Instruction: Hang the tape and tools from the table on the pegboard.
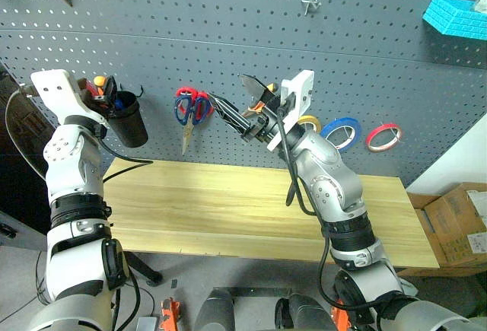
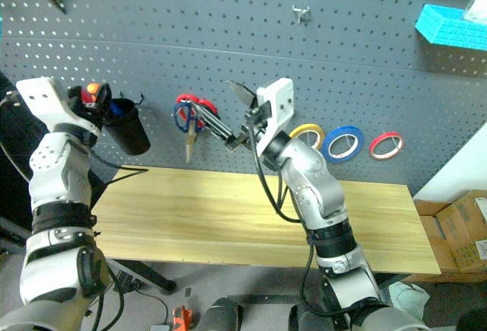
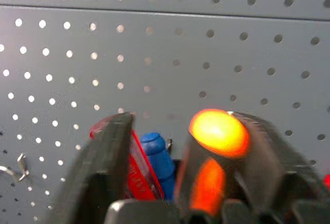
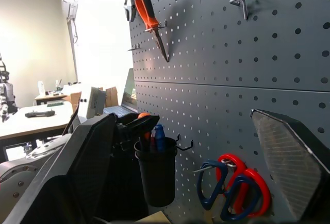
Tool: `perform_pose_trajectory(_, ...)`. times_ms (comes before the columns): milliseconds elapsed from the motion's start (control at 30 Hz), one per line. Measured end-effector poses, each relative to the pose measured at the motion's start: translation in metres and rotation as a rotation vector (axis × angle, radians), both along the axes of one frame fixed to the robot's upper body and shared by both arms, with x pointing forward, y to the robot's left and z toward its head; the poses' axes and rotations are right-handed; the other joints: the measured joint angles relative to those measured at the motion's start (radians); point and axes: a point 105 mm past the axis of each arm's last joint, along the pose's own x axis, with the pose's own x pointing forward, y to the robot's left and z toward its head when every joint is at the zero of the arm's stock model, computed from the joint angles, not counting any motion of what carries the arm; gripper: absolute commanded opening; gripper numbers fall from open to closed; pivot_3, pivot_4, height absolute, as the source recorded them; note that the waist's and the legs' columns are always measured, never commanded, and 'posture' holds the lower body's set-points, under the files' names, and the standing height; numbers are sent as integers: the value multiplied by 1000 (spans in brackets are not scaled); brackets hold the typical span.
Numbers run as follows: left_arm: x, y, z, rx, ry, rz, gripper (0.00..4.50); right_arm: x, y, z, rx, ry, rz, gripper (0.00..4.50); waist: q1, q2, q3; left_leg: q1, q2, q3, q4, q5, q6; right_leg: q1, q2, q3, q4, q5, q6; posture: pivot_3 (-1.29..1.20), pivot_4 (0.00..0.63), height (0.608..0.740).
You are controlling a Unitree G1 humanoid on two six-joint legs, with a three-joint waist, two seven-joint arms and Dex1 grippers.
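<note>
My left gripper (image 1: 105, 91) hovers open over a black cup (image 1: 128, 124) hung on the pegboard (image 1: 228, 42). The small orange-handled tool (image 3: 219, 131) stands between its fingers, close to one finger. My right gripper (image 1: 240, 103) is raised in front of the board, open and empty. Dark-blue-handled scissors (image 1: 183, 110) hang on a hook together with red-handled scissors (image 1: 201, 107). The blue tape (image 1: 340, 133) hangs between a yellow roll (image 1: 309, 122) and a red roll (image 1: 383, 136). The pliers (image 4: 147, 13) hang high up on the left. The table (image 1: 228, 202) is bare.
A blue-capped item (image 3: 157, 154) and a red one (image 3: 136, 167) stand in the cup. Empty metal hooks (image 1: 308, 4) sit in the board's upper rows. A cyan box (image 1: 455, 17) is at the upper right. A cardboard box (image 1: 456, 224) stands on the floor past the table's right end.
</note>
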Motion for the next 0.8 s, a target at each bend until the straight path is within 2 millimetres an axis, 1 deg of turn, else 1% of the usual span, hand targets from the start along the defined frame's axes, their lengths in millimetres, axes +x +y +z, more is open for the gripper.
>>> perform_pose_trajectory(33, 0, 0, 1, 1, -2, -1, 4328, 0, 0, 0, 0, 0, 0, 4500, 0, 0, 0, 0, 0, 0, 0, 0, 0, 0, 0, 0, 0, 0, 0, 249, 65, 740)
perform_pose_trajectory(67, 0, -1, 1, 2, -3, -1, 4460, 0, 0, 0, 0, 0, 0, 4500, 0, 0, 0, 0, 0, 0, 0, 0, 0, 0, 0, 0, 0, 0, 0, 248, 65, 740)
perform_pose_trajectory(267, 0, -2, 5, -2, -4, 2, 4460, 0, 0, 0, -1, -1, 0, 4500, 0, 0, 0, 0, 0, 0, 0, 0, 0, 0, 0, 0, -1, 0, 0, 242, 62, 740)
perform_pose_trajectory(333, -1, -6, 11, -8, -15, 1, 4460, 0, -1, 0, -3, -1, -2, 4500, 0, 0, 0, 0, 0, 0, 0, 0, 0, 0, 0, 0, -1, 0, 0, 239, 58, 740)
perform_pose_trajectory(400, -2, -14, 21, -10, -43, -12, 4460, 0, -1, 0, -5, -2, -4, 4500, 1, 0, 0, 0, 0, 0, 0, 0, 0, 0, 0, 0, -1, 0, 0, 237, 58, 740)
perform_pose_trajectory(567, -12, -51, 62, -8, -152, -88, 4460, -5, -7, 6, -19, -38, -9, 4500, 1, 0, 0, -1, 0, 0, 0, 0, 0, 0, 0, 0, -2, 0, 0, 234, 58, 740)
perform_pose_trajectory(633, -16, -68, 72, -5, -178, -130, 4460, -7, -10, 7, -26, -46, -14, 4500, 0, 0, 0, -1, 0, 0, 0, 0, 0, 0, 0, 0, -2, 0, 0, 231, 61, 740)
perform_pose_trajectory(667, -19, -81, 75, -7, -181, -160, 4460, -9, -14, 3, -34, -40, -21, 4500, 0, 0, 0, 0, 0, 0, 0, 0, 0, 1, 0, 0, -2, 0, 0, 230, 61, 740)
perform_pose_trajectory(733, -22, -99, 70, -8, -167, -213, 4460, -12, -19, -4, -48, -22, -31, 4500, 0, 0, 0, 0, 0, 0, 0, 0, 0, 1, 0, 1, -2, 0, 0, 226, 60, 740)
perform_pose_trajectory(800, -27, -121, 55, -29, -134, -269, 4460, -16, -25, -14, -72, -5, -49, 4500, -1, 2, -1, 0, 0, 1, 0, 0, 0, 1, -1, 2, -2, 0, 0, 222, 61, 740)
